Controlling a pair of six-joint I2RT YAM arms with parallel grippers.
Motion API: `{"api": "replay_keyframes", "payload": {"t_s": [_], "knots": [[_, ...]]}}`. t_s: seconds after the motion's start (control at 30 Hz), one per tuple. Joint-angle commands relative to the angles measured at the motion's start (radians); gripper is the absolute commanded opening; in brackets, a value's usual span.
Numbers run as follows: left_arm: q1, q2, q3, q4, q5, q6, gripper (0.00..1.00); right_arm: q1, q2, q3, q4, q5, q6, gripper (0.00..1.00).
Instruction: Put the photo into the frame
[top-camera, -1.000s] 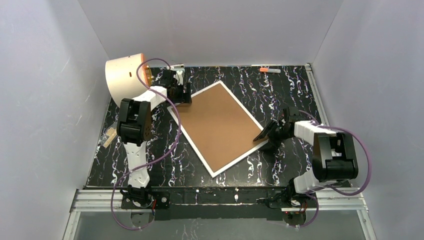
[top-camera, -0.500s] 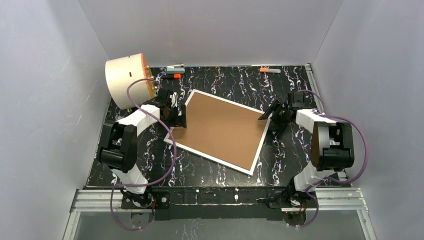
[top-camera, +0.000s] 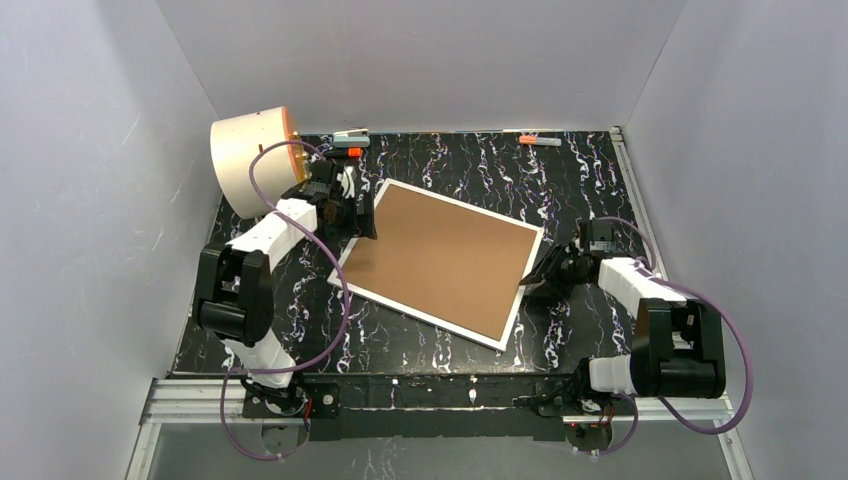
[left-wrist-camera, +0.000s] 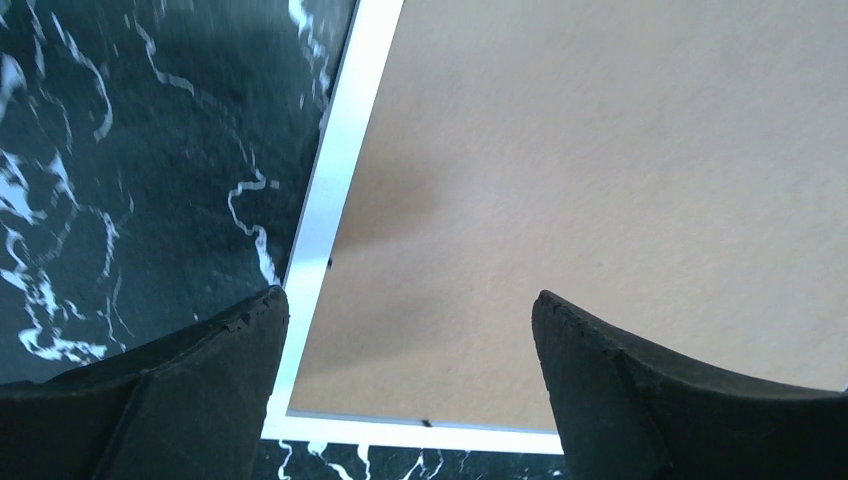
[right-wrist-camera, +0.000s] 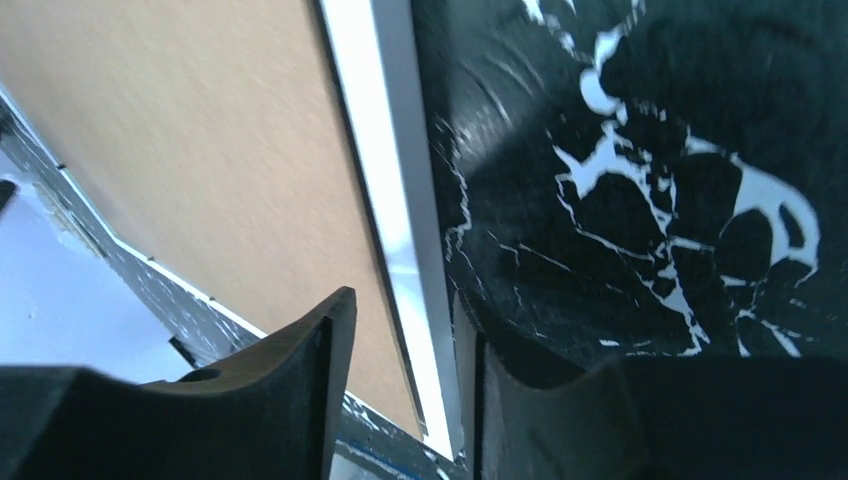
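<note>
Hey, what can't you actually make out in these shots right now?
1. The photo: in no view; the frame lies brown back up, hiding its front.
2. Right gripper: in the right wrist view the frame's white edge sits between its fingers; contact cannot be told.
3. Orange-tipped item at the table's far edge: too small in the top view to identify.

frame (top-camera: 440, 262): 1 | left hand (top-camera: 364, 226) + right hand (top-camera: 530, 277): 2 | orange-tipped pens (top-camera: 540, 141): 2 | cream drum (top-camera: 248, 160): 1
</note>
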Motion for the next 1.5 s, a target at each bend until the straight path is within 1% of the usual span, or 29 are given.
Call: {"api": "replay_keyframes", "payload": {"t_s": [0.0, 0.1, 0.17, 0.27, 0.33, 0.43, 0.53, 0.63, 0.77, 0.87, 1.03, 1.2, 1.33, 1.47], "knots": [[-0.025, -0.019, 0.096, -0.017, 0.017, 0.022, 0.89, -0.004, -0.006, -0.045, 0.009, -0.077, 0.002, 0.47], [-0.082, -0.004, 0.137, -0.031, 0.001, 0.042, 0.9, -0.004, 0.021, -0.058, 0.026, -0.097, 0.001, 0.44], [-0.129, 0.006, 0.166, -0.036, -0.009, 0.057, 0.9, -0.004, 0.023, -0.065, 0.037, -0.105, 0.009, 0.43], [-0.193, 0.026, 0.207, -0.038, -0.004, 0.066, 0.92, -0.004, -0.01, -0.065, 0.044, -0.103, 0.034, 0.44], [-0.217, 0.045, 0.228, -0.038, -0.009, 0.068, 0.93, -0.004, -0.044, -0.065, 0.037, -0.086, 0.056, 0.44], [-0.22, 0.078, 0.261, -0.05, -0.071, 0.058, 0.95, -0.004, -0.077, -0.07, 0.044, -0.105, 0.082, 0.45], [-0.22, 0.114, 0.303, -0.072, -0.065, 0.071, 0.96, 0.005, -0.088, -0.07, 0.057, -0.137, 0.09, 0.49], [-0.22, 0.134, 0.317, -0.088, -0.08, 0.059, 0.96, 0.018, -0.071, -0.072, 0.083, -0.166, 0.102, 0.51], [-0.22, 0.15, 0.325, -0.097, -0.102, 0.051, 0.96, 0.043, -0.022, -0.063, 0.107, -0.153, 0.115, 0.51], [-0.22, 0.159, 0.34, -0.096, -0.079, 0.052, 0.96, 0.059, 0.008, -0.051, 0.116, -0.132, 0.121, 0.52], [-0.221, 0.177, 0.333, -0.087, 0.01, 0.042, 0.96, 0.086, 0.053, -0.055, 0.149, -0.126, 0.136, 0.52], [-0.235, 0.17, 0.308, -0.071, 0.025, 0.052, 0.96, 0.098, 0.066, -0.067, 0.188, -0.14, 0.167, 0.51], [-0.25, 0.161, 0.294, -0.054, 0.04, 0.057, 0.96, 0.098, 0.027, -0.096, 0.273, -0.174, 0.208, 0.5], [-0.273, 0.153, 0.284, -0.036, 0.035, 0.059, 0.96, 0.097, -0.01, -0.13, 0.408, -0.23, 0.276, 0.49]]}}
